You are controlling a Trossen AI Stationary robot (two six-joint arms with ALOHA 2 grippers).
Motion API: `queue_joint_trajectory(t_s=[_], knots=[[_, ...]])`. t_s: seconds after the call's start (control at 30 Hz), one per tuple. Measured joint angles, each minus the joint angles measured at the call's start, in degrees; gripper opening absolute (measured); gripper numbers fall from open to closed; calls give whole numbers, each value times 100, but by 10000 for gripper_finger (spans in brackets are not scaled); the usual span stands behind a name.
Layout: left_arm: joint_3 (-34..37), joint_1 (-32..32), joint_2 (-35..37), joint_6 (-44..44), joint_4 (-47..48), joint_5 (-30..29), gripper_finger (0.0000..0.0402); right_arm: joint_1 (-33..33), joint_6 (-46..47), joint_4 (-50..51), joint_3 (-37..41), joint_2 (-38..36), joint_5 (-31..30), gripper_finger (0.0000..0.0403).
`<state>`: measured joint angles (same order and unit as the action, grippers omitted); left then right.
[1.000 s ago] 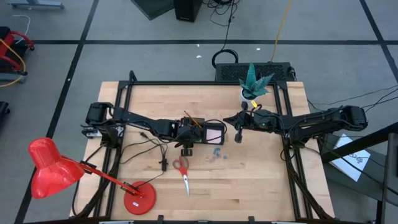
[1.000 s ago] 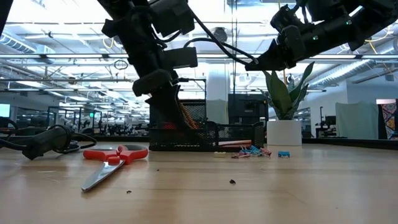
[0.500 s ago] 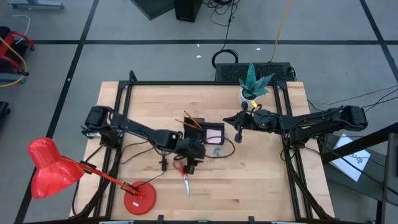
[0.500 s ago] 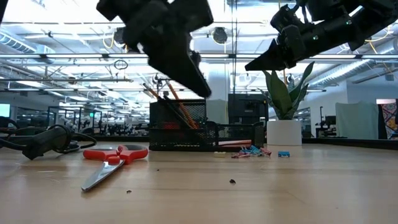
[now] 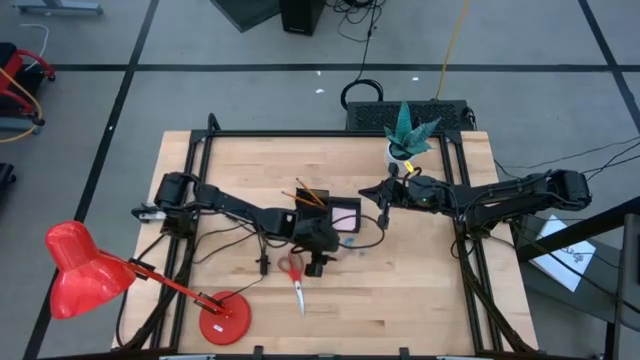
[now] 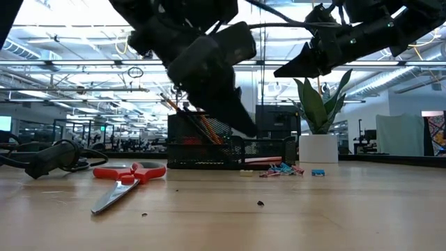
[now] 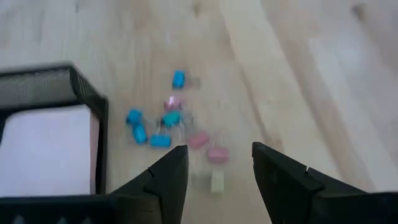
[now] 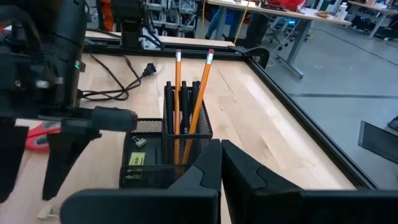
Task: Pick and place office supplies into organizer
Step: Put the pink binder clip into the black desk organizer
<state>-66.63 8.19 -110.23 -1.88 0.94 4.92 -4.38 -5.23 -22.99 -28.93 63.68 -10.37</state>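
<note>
The pale wooden tabletop [image 5: 420,270] is being lit by a bright workshop room. The organizer [image 5: 330,212] is sitting mid-tabletop, clips [image 7: 163,121] scattered beside it. Left gripper [image 7: 214,163] fingers are being held apart above them; right gripper [image 8: 219,163] fingers are being kept together.

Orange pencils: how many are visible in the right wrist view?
2. Both orange pencils stand upright in the tall mesh compartment of the organizer, side by side, eraser ends up, among black pens. More could be hidden behind them.
</note>
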Motion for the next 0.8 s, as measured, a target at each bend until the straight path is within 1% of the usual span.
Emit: queue_joint_trajectory(t_s=[0.07,0.13,0.2,0.43,0.8], knots=[[-10,-7,-83,51,-284,63,184,0,0,-4,0,0,0,0],[1,-7,-157,58,-301,113,184,0,-7,-6,0,1,0,0],[-7,10,-308,54,-548,115,184,0,2,-8,0,0,0,0],[0,4,-607,31,-570,120,184,0,2,-23,0,2,2,0],[-7,4,-850,-171,-604,135,184,0,-7,-26,0,2,2,0]])
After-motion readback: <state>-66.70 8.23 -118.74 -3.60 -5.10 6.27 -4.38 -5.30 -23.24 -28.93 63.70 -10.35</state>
